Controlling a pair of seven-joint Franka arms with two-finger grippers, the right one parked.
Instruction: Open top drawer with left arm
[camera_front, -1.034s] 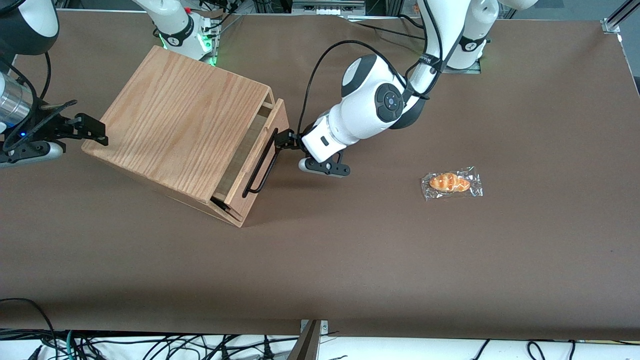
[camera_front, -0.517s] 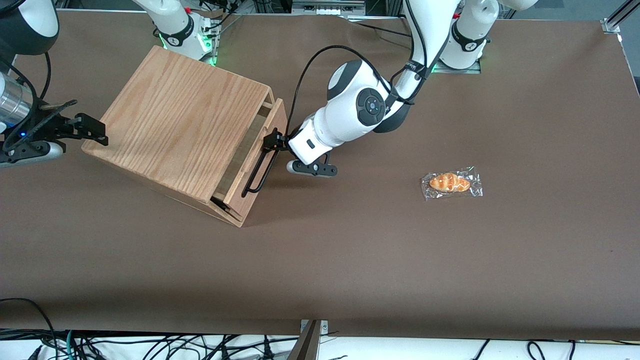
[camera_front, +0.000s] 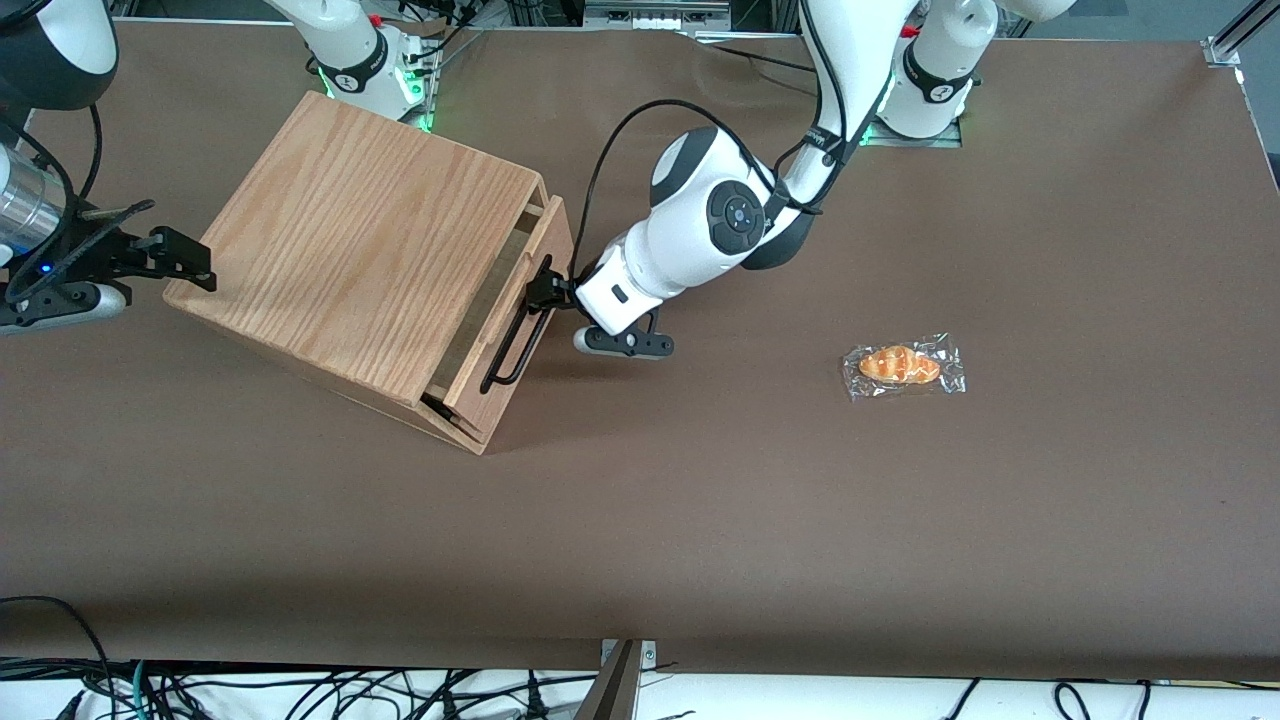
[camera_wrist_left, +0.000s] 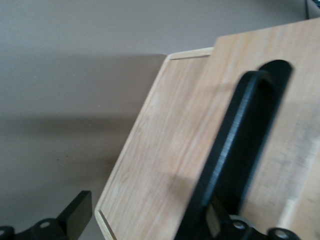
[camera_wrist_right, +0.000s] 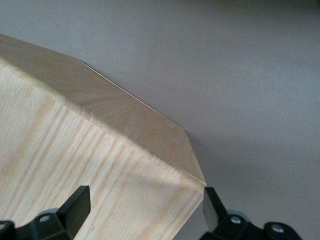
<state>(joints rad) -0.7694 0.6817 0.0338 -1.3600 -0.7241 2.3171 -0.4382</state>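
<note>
One bench, brown-covered, is carrying everything I am working with. One oak-grain cabinet is sitting on it toward the parked arm's end, turned at an angle. One left arm, glossy white, is reaching down to the cabinet's front; over the last second I am seeing its big wrist joint slide closer to the cabinet rather than away from it.

One top drawer is standing slightly out of the cabinet, a narrow gap showing along its upper edge. That gap is looking a little smaller than a second ago, so I am judging the opening as hardly begun, and the pull outward is remaining to be done.

One black handle is running along the drawer front; in the wrist view the handle is lying just against one finger.

One gripper is sitting at the handle's upper end, fingers set wide apart, the bar between them and not clamped.

One wrapped pastry is lying well apart, toward the working arm's end.
</note>
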